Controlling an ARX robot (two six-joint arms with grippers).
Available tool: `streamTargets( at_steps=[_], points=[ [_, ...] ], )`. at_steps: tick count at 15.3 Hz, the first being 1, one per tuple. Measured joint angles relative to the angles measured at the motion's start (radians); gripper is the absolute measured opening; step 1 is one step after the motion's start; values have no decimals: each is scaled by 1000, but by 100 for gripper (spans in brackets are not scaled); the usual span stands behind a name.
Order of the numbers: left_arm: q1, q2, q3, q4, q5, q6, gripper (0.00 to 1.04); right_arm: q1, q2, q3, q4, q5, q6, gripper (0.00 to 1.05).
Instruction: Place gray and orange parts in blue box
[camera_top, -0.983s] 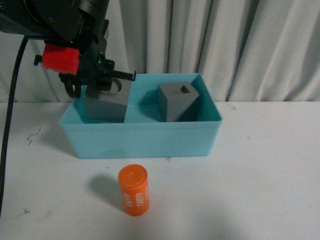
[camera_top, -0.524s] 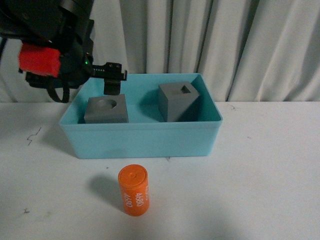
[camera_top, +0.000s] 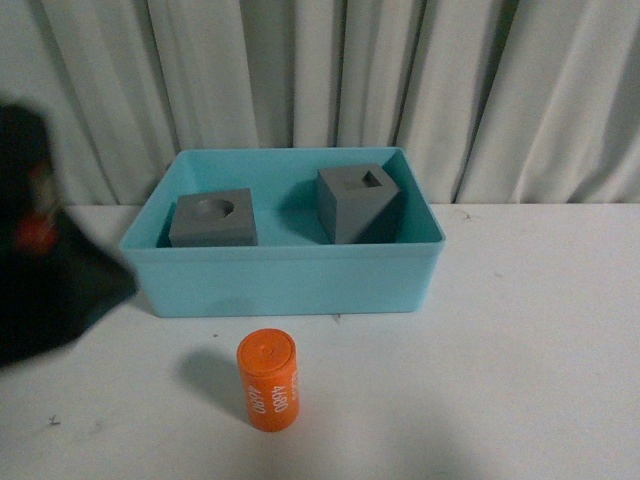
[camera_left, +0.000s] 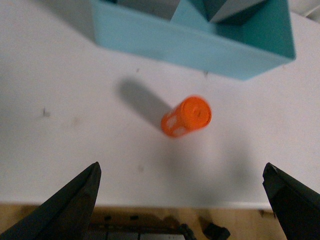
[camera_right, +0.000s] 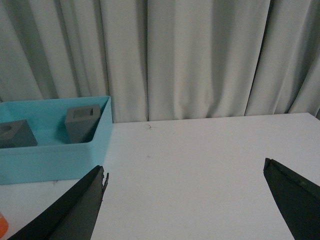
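Both gray parts lie inside the blue box (camera_top: 285, 282): the block with a round recess (camera_top: 212, 218) at its left and the block with a square hole (camera_top: 358, 205), tilted, at its right. The orange cylinder (camera_top: 268, 382) with white numbers stands on the white table in front of the box. My left gripper (camera_left: 181, 171) is open and empty, high above the table's front part, with the orange cylinder (camera_left: 187, 116) and the blue box (camera_left: 190, 45) beyond it. My right gripper (camera_right: 184, 167) hovers open and empty to the right of the blue box (camera_right: 55, 150).
The left arm shows as a dark blur (camera_top: 45, 275) at the left edge of the front view. Grey curtains (camera_top: 400, 80) hang behind the table. The table's front edge (camera_left: 180, 204) shows in the left wrist view, with wooden floor below it.
The left gripper let go of the round-recess block inside the box, then swung away left and up toward the table's front. That block now rests flat in the box.
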Motion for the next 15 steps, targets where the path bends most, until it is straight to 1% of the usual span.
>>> streamTargets(
  at_steps=[1,2,3,4,5,6,7,8,9,10,12,13,14,15],
  points=[
    [-45,-93,-67,-74,-54,-50,98,0,0,0,0,0,0,98],
    [-99,-189,-174,3,-126,-78,95,0,0,0,0,0,0,98],
    [-109,-300,-331,312,-244,35,84,0,0,0,-1,-2,0,98],
    [-55,-402,-440,534,-297,194,73,-1,0,0,-1,1,0,98],
    [23,-490,-501,683,-281,371,61,0,0,0,0,0,0,98],
    [66,-545,-509,715,-233,490,50,0,0,0,0,0,0,98],
    [116,-592,-514,683,-172,575,37,0,0,0,0,0,0,98],
    [171,-628,-533,646,-121,615,25,0,0,0,0,0,0,98],
    [219,-663,-547,616,-76,635,12,0,0,0,0,0,0,98],
    [254,-694,-550,601,-42,645,1,0,0,0,0,0,0,98],
    [323,-745,-555,562,31,653,2,0,0,0,0,0,0,98],
    [347,-765,-580,586,55,653,2,0,0,0,0,0,0,98],
    [372,-789,-587,549,76,654,2,0,0,0,0,0,0,98],
    [409,-861,-583,449,128,654,2,0,0,0,0,0,0,98]
  ],
)
